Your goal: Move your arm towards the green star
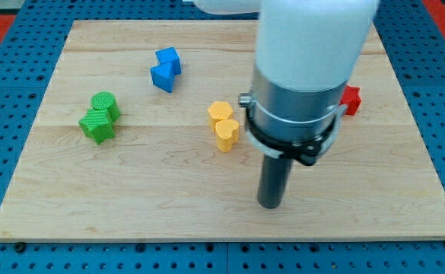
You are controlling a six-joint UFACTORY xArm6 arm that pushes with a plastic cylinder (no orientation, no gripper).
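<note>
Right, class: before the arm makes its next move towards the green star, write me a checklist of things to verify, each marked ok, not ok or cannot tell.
1. Target in view: the green star lies at the view's left, touching the green cylinder above it: ok.
2. My tip visible and on the board: ok.
3. Tip close to the star: it sits far to the view's right and lower: not ok.
4. Straight path leftward clear: the yellow heart and yellow block lie above that line: ok.
5. Red blocks accounted for: only a part of a red block shows behind the arm: cannot tell.
</note>
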